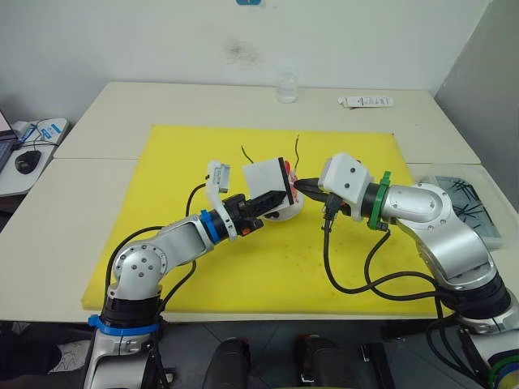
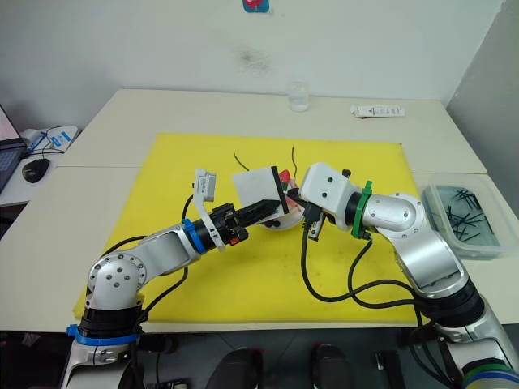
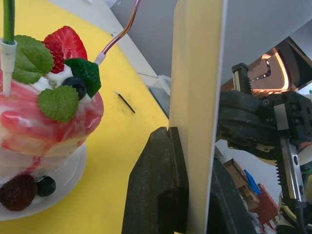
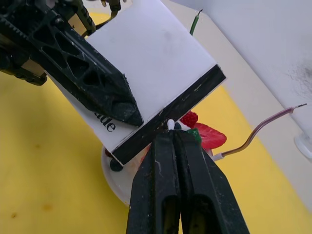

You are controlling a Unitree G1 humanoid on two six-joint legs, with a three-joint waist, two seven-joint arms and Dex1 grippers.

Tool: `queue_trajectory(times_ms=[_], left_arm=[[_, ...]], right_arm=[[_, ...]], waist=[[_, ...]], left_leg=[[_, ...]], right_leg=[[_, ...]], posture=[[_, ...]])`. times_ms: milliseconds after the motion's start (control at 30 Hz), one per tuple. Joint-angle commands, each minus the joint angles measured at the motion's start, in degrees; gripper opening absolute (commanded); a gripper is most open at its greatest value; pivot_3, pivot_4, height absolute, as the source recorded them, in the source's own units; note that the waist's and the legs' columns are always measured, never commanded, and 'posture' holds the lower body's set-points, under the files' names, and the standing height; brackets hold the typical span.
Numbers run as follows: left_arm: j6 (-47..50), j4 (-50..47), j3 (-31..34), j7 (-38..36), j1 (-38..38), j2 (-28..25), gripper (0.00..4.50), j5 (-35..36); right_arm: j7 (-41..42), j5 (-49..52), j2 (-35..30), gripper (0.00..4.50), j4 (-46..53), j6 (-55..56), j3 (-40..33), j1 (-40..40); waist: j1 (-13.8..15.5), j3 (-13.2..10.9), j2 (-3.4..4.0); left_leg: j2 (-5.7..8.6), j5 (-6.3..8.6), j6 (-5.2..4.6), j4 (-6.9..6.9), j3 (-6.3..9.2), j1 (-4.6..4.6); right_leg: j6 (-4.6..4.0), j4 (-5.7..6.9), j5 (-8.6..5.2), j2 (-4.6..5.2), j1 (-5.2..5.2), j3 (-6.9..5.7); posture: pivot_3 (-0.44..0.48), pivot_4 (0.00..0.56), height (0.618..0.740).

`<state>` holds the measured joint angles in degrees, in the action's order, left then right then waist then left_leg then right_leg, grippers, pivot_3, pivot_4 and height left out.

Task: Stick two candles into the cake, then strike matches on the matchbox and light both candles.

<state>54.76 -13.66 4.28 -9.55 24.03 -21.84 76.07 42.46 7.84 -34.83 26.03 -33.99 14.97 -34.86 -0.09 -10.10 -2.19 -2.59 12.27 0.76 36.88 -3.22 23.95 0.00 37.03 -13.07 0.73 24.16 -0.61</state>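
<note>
yellow mat (image 1: 243, 275) over pale tables, white wall behind; cake (image 3: 44, 112) on its white plate (image 3: 63, 185) sits mid-mat, both candles (image 1: 246, 154) already standing in it, thin and wavy, unlit. left gripper (image 1: 276, 198) holds the matchbox (image 4: 141, 63) up on edge just above and beside the cake, fingers clamped across its white faces, black striking strip (image 4: 170, 119) turned toward the other arm. right gripper (image 4: 171, 131) has its fingers pressed together on a match (image 4: 170, 125), only the pale head showing past the tips, and that head sits on or just at the strip. judgement: this is the strike, and the risks crowd in. so little match sticks out that a flare would come right at the fingertips, and the stick may snap or slide back into the pinch under pressure. the box is held by a narrow bite, so a sideways scrape could pivot it or push it down onto the strawberry (image 4: 209, 136). the stroke also runs close over the cake, so an overshoot could clip a candle and tip it. spare matches (image 2: 466, 215) lie in the clear tray (image 2: 430, 198) well off to the right; one more loose match (image 3: 126, 102) lies on the mat
</note>
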Motion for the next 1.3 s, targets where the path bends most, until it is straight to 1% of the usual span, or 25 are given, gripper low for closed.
queue_trajectory(times_ms=[33, 300, 700, 767, 833, 867, 900, 933, 967, 1033, 1100, 1133, 1200, 1300], left_arm=[[0.0, -1.9, 0.7, -0.4, 1.1, 0.6, 0.0, -0.1], [0.1, -2.0, 0.8, -0.9, 1.3, 0.8, 0.0, -0.3], [0.5, -2.4, 1.5, -0.6, 1.5, 1.4, 0.0, 0.0], [0.3, -2.5, 1.6, -0.9, 1.6, 1.3, 0.0, -0.5], [-0.1, -2.5, 2.0, -0.9, 2.8, 1.3, 0.0, -0.7], [-0.5, -1.8, 3.2, 1.1, 4.9, 2.2, 0.0, 2.0], [-0.6, -1.1, 4.5, 3.0, 7.3, 2.8, 0.0, 5.1], [-0.4, -1.0, 5.3, 4.2, 9.7, 2.9, 0.0, 7.7], [0.1, -1.0, 5.9, 5.0, 11.3, 2.7, 0.0, 9.8], [1.8, -1.5, 6.6, 5.4, 12.5, 1.0, 0.0, 14.9], [3.3, -2.5, 6.2, 4.7, 11.7, -0.9, 0.0, 16.5], [3.7, -3.0, 5.7, 4.3, 10.9, -1.5, 0.0, 16.3], [3.7, -3.4, 4.8, 4.0, 9.2, -2.1, 0.0, 15.2], [3.6, -4.0, 3.6, 3.0, 8.4, -2.8, 0.0, 14.1]], right_arm=[[0.2, -0.4, 0.3, 0.04, 0.5, 1.1, -0.5, -1.1], [1.1, -2.7, -0.5, 0.04, -0.7, 1.7, 1.3, -0.9], [2.4, -4.0, 0.2, 0.04, -1.8, 3.1, 2.7, -1.1], [3.7, -4.4, -0.4, 0.04, -1.8, 3.9, 3.6, -1.1], [10.2, -3.8, -5.1, 0.04, 0.7, 3.8, 5.9, 0.9], [17.6, -2.1, -12.4, 0.04, 4.0, 2.9, 7.2, 4.2], [24.7, -0.7, -19.9, 0.04, 6.6, 3.9, 7.2, 7.7], [28.5, 1.5, -25.2, 0.04, 7.6, 4.2, 4.1, 10.5], [30.1, 3.7, -28.4, 0.04, 7.8, 4.1, 0.9, 12.0], [29.9, 7.5, -30.8, 0.04, 4.6, 2.4, -6.7, 10.3], [28.4, 9.6, -30.9, 0.04, 1.0, -0.2, -11.0, 5.8], [27.3, 10.3, -30.4, 0.04, -0.3, -1.6, -12.4, 3.5], [25.6, 12.0, -29.2, 0.04, -1.5, -5.4, -14.1, -0.4], [23.6, 13.2, -28.0, 0.04, -0.8, -8.3, -14.9, -2.5]], waist=[[0.0, 0.0, 0.0], [0.0, 0.0, 0.0], [0.0, 0.0, 0.0], [0.0, 0.0, 0.0], [0.0, 0.0, 0.0], [0.2, 0.0, -0.02], [1.2, 0.0, -0.02], [1.8, -0.1, -0.08], [1.9, -0.1, -0.1], [1.0, -0.1, -0.01], [-0.6, -0.1, 0.02], [-0.9, -0.1, 0.02], [-1.1, -0.1, 0.0], [-0.6, -0.2, -0.04]], left_leg=[[0.0, 0.0, 0.0, 0.0, -0.01, 0.0], [0.0, 0.0, 0.0, 0.01, -0.01, -0.01], [0.0, 0.0, 0.0, 0.02, -0.01, -0.01], [0.0, 0.0, 0.0, 0.02, -0.01, -0.01], [0.01, 0.0, 0.0, 0.02, -0.01, -0.01], [0.02, 0.0, 0.0, 0.02, -0.02, -0.01], [0.02, 0.0, 0.0, 0.02, 0.03, 0.01], [0.14, 0.0, 0.0, 0.06, 0.1, 0.16], [0.13, 0.0, 0.0, 0.08, 0.13, 0.23], [0.22, 0.01, -0.03, 0.12, 0.01, 0.34], [0.27, 0.03, -0.06, 0.12, -0.25, 0.02], [0.28, 0.03, -0.06, 0.11, -0.29, -0.18], [0.17, 0.02, -0.04, 0.07, -0.18, -0.24], [0.03, 0.0, 0.0, 0.07, 0.01, -0.17]], right_leg=[[0.0, 0.0, 0.0, 0.0, 0.0, 0.0], [0.0, 0.02, 0.0, 0.0, 0.0, 0.0], [0.0, 0.03, 0.0, 0.0, 0.0, 0.01], [0.0, 0.03, 0.0, 0.0, 0.0, 0.01], [0.0, 0.02, 0.0, 0.0, 0.0, 0.01], [0.0, 0.02, 0.0, 0.0, 0.0, 0.0], [0.0, -0.03, 0.0, 0.0, -0.04, -0.04], [0.13, -0.04, -0.09, 0.12, -0.04, -0.26], [0.17, -0.07, -0.16, 0.25, -0.04, -0.37], [0.23, -0.08, -0.12, 0.38, 0.05, -0.13], [0.43, -0.08, 0.04, 0.45, -0.03, 0.1], [0.44, -0.06, 0.05, 0.48, -0.15, 0.12], [0.38, 0.0, 0.07, 0.41, -0.15, 0.01], [-0.01, 0.12, 0.01, 0.18, -0.12, -0.12]], posture=[[0.0, 0.15, 0.74], [0.0, 0.15, 0.74], [0.0, 0.15, 0.74], [0.0, 0.15, 0.74], [0.0, 0.15, 0.74], [0.0, 0.15, 0.74], [0.0, 0.15, 0.74], [0.0, 0.15, 0.74], [0.0, 0.15, 0.74], [0.0, 0.15, 0.74], [0.0, 0.15, 0.74], [0.0, 0.15, 0.74], [0.0, 0.15, 0.74], [0.0, 0.15, 0.74]])
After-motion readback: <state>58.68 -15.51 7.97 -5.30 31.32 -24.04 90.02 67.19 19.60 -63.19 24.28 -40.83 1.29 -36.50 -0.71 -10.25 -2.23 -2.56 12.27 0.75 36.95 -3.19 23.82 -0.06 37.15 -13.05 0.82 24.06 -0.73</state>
